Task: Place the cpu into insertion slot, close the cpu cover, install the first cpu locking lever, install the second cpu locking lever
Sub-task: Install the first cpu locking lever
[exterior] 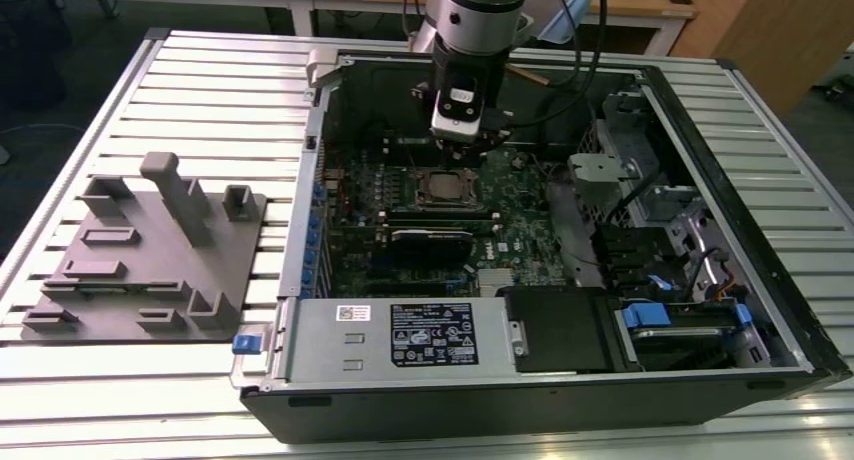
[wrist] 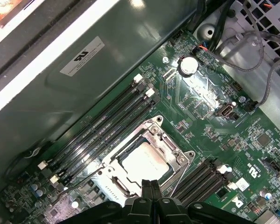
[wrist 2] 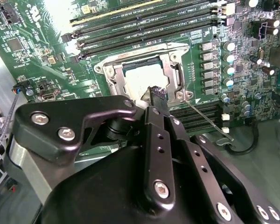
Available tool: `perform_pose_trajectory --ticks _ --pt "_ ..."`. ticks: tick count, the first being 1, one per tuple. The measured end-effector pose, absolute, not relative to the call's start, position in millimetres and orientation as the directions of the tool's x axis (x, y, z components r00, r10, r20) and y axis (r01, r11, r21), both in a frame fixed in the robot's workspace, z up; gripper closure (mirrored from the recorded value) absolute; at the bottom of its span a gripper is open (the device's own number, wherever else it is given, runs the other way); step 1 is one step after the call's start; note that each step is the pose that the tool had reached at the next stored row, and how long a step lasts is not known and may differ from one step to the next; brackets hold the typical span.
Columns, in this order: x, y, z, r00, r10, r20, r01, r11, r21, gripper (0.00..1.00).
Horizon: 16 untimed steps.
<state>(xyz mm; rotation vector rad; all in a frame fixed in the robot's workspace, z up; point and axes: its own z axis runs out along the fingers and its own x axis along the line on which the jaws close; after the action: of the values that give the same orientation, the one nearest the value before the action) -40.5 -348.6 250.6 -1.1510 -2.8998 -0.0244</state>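
The gripper (wrist 2: pixel 157 92) hung low inside the open computer case (exterior: pixel 534 415). Its two black fingers were pressed flat together with nothing between them. In both wrist views the joined tips stood right at one edge of the cpu (wrist 2: pixel 141 80), over the seam where the chip's silver-grey top met the frame around it. Whether they actually touched the metal could not be told.

The cpu lay flat in the insertion slot (wrist 2: pixel 135 64), near the middle of the green motherboard (wrist 2: pixel 32 28). A strip of the slot's dark rim showed along one side of the chip. The cpu cover (wrist: pixel 172 145) was folded down over the socket, and the chip showed through its square window.

A thin wire locking lever (wrist 2: pixel 206 119) ran out from the socket corner closest to the fingertips. It slanted away across the neighbouring memory slots (wrist 2: pixel 189 123), and its hooked end lay off the motherboard's edge.

In the exterior view the arm came straight down onto the socket. The case rested on a slatted table (exterior: pixel 160 80), and a grey fixture (exterior: pixel 147 250) sat beside it on the exterior view's left.
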Motion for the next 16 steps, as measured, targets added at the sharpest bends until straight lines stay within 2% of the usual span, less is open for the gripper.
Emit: perform_pose_trajectory --ticks 16 --pt "-40.6 -348.6 250.5 -0.813 0.582 0.026 0.582 0.813 0.007 0.89"
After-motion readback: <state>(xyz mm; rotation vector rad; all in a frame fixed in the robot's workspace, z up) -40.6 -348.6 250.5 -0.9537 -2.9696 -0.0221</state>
